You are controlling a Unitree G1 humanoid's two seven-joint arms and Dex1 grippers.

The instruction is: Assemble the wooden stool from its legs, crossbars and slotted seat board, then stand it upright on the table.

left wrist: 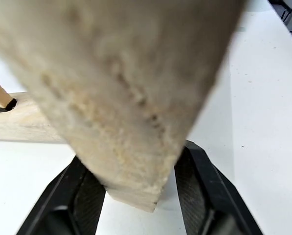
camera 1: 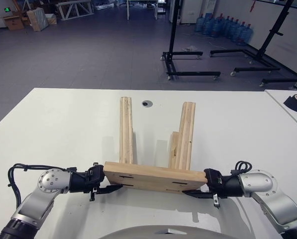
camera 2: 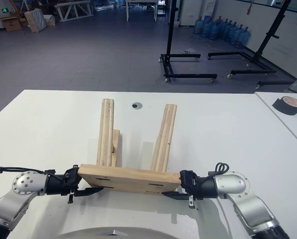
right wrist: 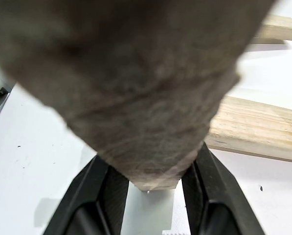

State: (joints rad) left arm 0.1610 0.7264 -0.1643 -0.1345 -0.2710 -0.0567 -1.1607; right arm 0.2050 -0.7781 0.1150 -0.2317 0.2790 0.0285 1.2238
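The stool is on the white table (camera 1: 63, 124), in the lower middle of the picture. It is not standing up. Its seat board (camera 1: 155, 178) is turned on its side, with the flat face and its little dark slots toward the robot. Two long legs stick out from the board toward the top of the picture: the left leg (camera 1: 126, 130) and the right leg (camera 1: 187, 134). A shorter bit of wood (camera 1: 173, 147) sits just beside the right leg, on its inner side. I cannot tell if the legs lie on the table or are a little above it.

The left gripper (camera 1: 108, 182) is at the lower left and holds the left end of the seat board. Its black fingers (left wrist: 89, 193) are one on each side of the wood. The right gripper (camera 1: 200, 188) is at the lower right and pinches the other end of the board the same way.

A small round hole (camera 1: 147, 103) is in the table between the far ends of the legs. A roll of black tape (camera 1: 296, 102) lies at the right edge of the picture.
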